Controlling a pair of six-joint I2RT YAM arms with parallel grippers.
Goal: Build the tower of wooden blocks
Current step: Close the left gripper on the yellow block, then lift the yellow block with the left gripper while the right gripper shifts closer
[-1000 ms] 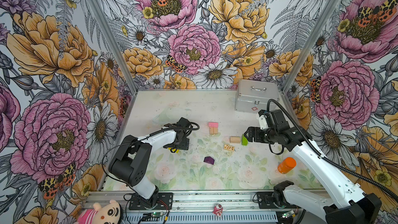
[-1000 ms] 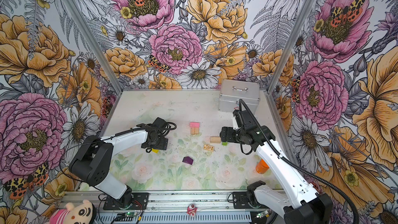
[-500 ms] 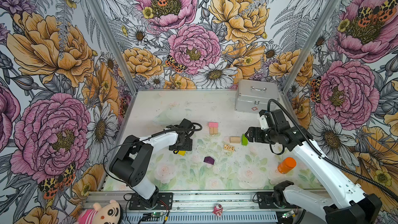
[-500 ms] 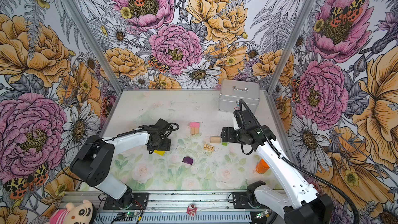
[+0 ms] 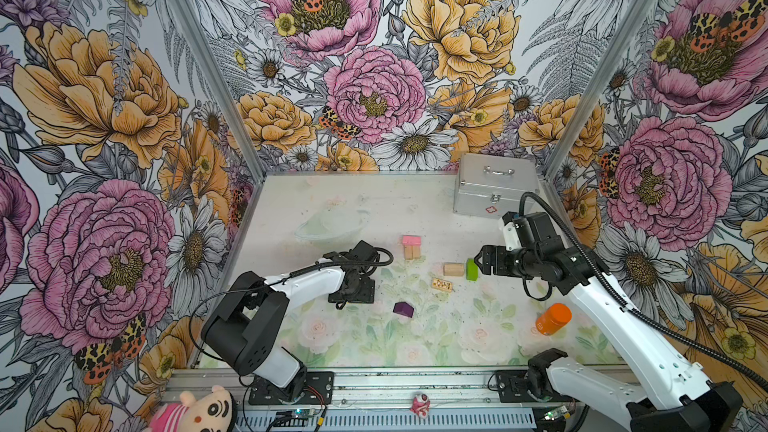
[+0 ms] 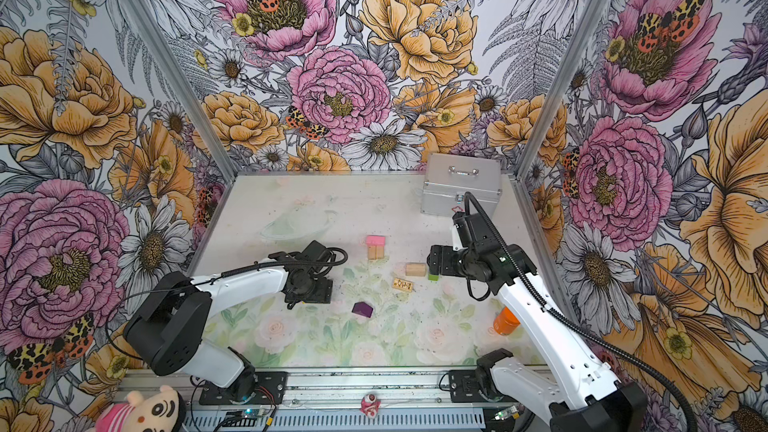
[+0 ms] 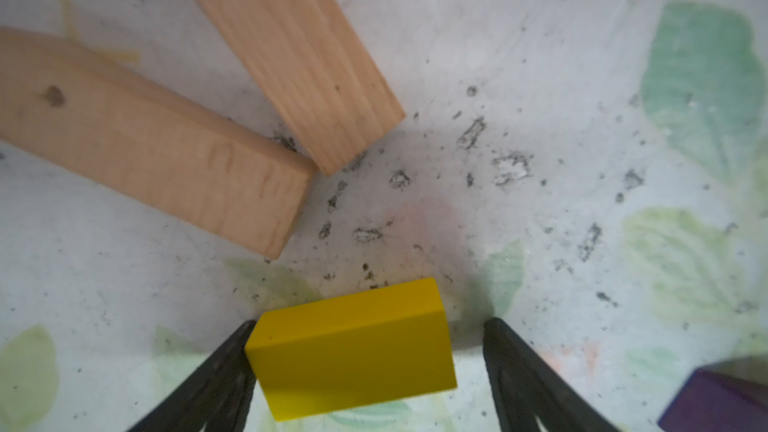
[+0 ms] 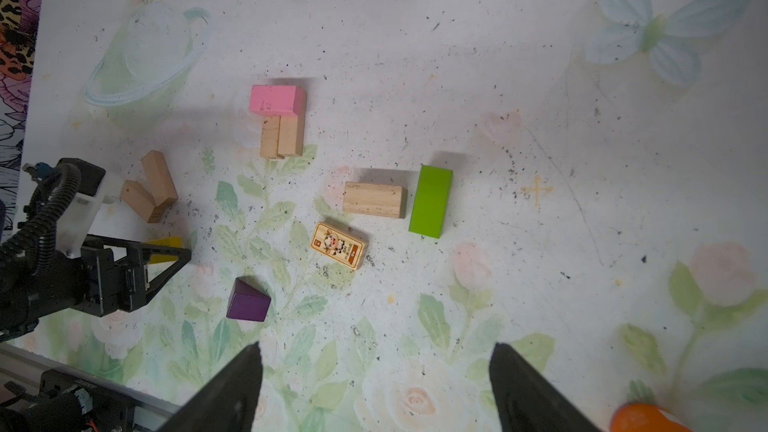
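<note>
Now the left jaws stand wide around the yellow block (image 7: 351,347) on the desk (image 7: 540,76), one touching it. The right jaws gape empty

In both top views the left gripper (image 5: 352,290) hid the yellow block (image 7: 351,351). Its wrist view caught only a blurred corner of the purple block (image 7: 719,401) — the tan planks (image 7: 145,139) ran off the edge. The orange bottle (image 8: 648,419) was a clipped blur.

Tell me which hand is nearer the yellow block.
Left. The left hand straddles the yellow block, a finger on either side, not yet closed on it. The right hand hangs across the table, beyond the green block.
</note>
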